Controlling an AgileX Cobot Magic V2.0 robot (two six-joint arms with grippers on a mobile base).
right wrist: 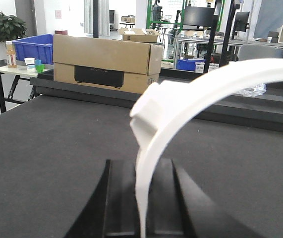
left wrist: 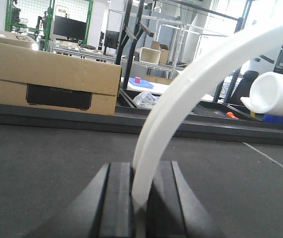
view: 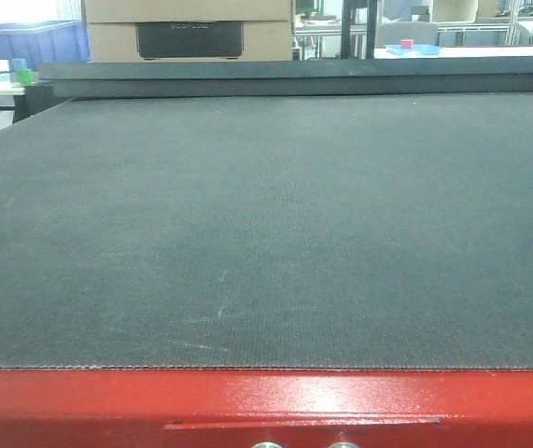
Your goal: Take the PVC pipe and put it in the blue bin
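my left end effector [left wrist: 140, 186] and right end effector [right wrist: 142, 188] are each clamped on a curved white pvc pipe [left wrist: 177, 99], over the dark desk [view: 266, 233].

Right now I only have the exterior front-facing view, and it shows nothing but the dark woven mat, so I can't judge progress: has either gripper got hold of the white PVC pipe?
Observer: Yes. In the left wrist view, the left gripper is shut on a white curved PVC pipe.
Operator: And the right arm?
Observer: The right gripper is also shut on a white curved PVC pipe, which arcs up and off to the right. I cannot tell whether both hold the same piece.
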